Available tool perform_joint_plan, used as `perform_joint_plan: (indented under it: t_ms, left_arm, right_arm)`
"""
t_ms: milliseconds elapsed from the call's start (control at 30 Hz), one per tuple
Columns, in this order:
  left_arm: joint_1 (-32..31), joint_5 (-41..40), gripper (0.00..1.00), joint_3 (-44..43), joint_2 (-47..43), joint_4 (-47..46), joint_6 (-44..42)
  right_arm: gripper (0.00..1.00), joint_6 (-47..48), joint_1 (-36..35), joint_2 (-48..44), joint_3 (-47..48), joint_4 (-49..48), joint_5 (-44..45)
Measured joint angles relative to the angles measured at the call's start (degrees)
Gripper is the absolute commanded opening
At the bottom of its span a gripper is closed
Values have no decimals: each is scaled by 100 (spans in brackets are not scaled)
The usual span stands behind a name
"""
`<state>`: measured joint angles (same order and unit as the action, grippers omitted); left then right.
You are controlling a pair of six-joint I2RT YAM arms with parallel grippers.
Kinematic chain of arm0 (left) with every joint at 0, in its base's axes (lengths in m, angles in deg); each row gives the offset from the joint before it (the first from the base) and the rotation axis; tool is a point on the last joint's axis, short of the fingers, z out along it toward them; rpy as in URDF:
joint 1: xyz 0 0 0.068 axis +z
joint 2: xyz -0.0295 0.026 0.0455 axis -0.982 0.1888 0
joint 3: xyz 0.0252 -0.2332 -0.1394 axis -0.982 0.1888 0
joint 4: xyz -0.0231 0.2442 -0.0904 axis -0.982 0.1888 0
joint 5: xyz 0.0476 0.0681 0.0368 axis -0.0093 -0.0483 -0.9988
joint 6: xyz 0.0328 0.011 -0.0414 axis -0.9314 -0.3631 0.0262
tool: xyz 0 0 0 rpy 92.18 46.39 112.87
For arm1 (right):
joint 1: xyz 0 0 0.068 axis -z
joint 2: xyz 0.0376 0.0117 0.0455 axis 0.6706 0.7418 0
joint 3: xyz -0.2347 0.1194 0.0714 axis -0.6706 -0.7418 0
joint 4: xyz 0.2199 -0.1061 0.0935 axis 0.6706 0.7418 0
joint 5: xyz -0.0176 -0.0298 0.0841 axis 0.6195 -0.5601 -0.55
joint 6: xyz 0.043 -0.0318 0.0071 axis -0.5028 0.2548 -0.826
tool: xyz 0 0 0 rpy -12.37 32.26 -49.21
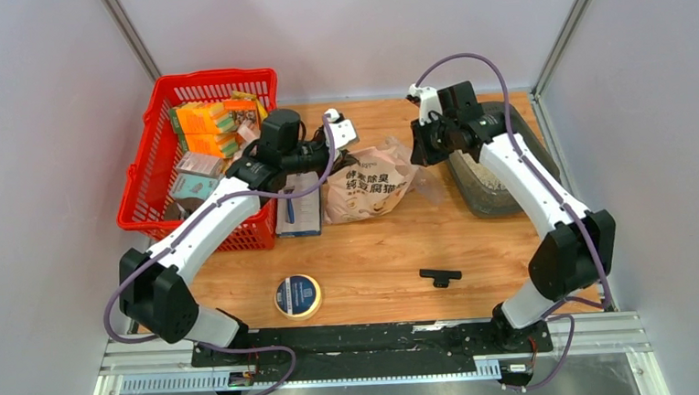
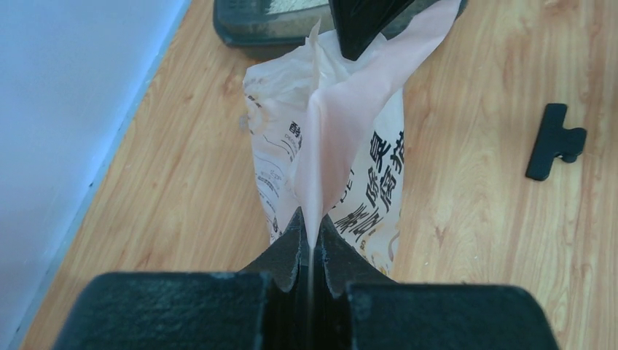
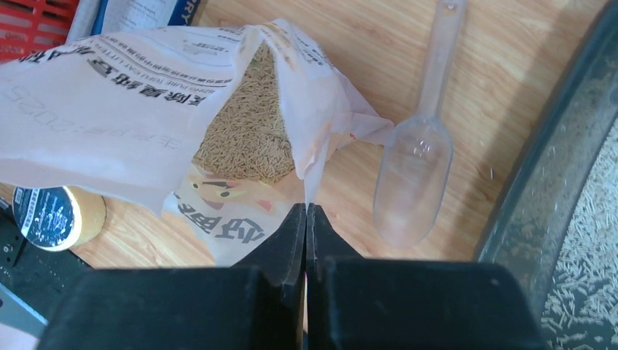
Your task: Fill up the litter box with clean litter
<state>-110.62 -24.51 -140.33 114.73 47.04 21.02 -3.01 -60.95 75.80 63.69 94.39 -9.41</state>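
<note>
- Now the box [image 1: 474,199] sits at the far right of the bench [image 1: 377,260], partly under the right arm.
- Only a thin scatter of litter [image 3: 583,277] covers its floor, so I judge the filling barely begun.
- Far more litter shows as a beige heap inside the open bag [image 3: 109,95], which lies at mid-bench just left of the box with its mouth toward it.
- Left jaws are pressed together on the pink film at the bag's end away from the box. Right jaws are pressed together on the mouth's edge at the box side, and the film runs stretched between the two grips.
- Done, as far as can be seen: the bag is unclipped, open and gripped at both ends.
- Left, in my view: raise the bag, tip its mouth over the rim, and pour until the floor is well covered. That is nearly the whole job.
- A clear scoop [image 3: 415,175] lies on the bench between bag and box, touched by neither arm.
- Count: one box, one bag, one scoop, one black clip [image 1: 440,276] near the front, one tape roll [image 1: 298,296], one red basket [image 1: 215,76] at far left holding several packs, and two arms.
</note>
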Motion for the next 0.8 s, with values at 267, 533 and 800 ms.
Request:
perform_joint_plan:
  t_ms: [267,533,800]
  left_arm:
    - [4,518,1,92,125,-385,-195]
    - [17,704,1,61,170,-302,-782]
    - [37,671,1,-155,229,48,-887]
  right_arm:
    - [5,0,17,-669,-472,210,-17]
    - [71,365,951,-872,-675,-13,-1633]
    - [80,2343,1690,-2520,-2660,-933,-3274]
